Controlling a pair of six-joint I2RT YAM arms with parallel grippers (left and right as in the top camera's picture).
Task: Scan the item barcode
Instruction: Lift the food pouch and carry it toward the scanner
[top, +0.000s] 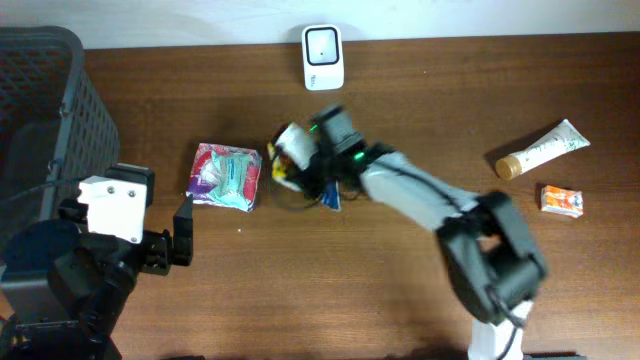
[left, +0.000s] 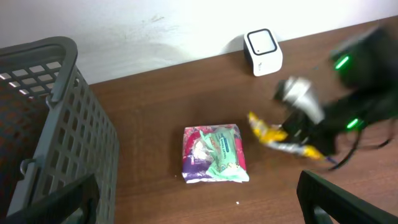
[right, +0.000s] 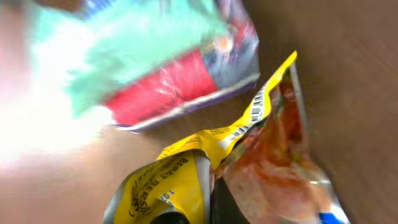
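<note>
Pinching a crumpled yellow snack packet (top: 283, 160) between closed fingers, the right gripper (top: 303, 170) is holding the item near the middle of the desk (top: 300, 300), in front of the white scanner (top: 323, 57) that is standing at the far edge. Whether the packet is hanging clear of the wood cannot be told. In the right wrist view its barcode (right: 258, 106) is showing along the yellow edge strip, beside a pink-and-green pouch (top: 227, 176) that is lying flat. The left gripper (left: 199, 211) is waiting wide apart and empty near the grey basket (top: 40, 90). A tube (top: 545, 148) and a small orange box (top: 561, 200) are lying well off to the right. The pick-up appears done; turning the barcode toward the scanner's face and getting a read is what seems to be remaining.
</note>
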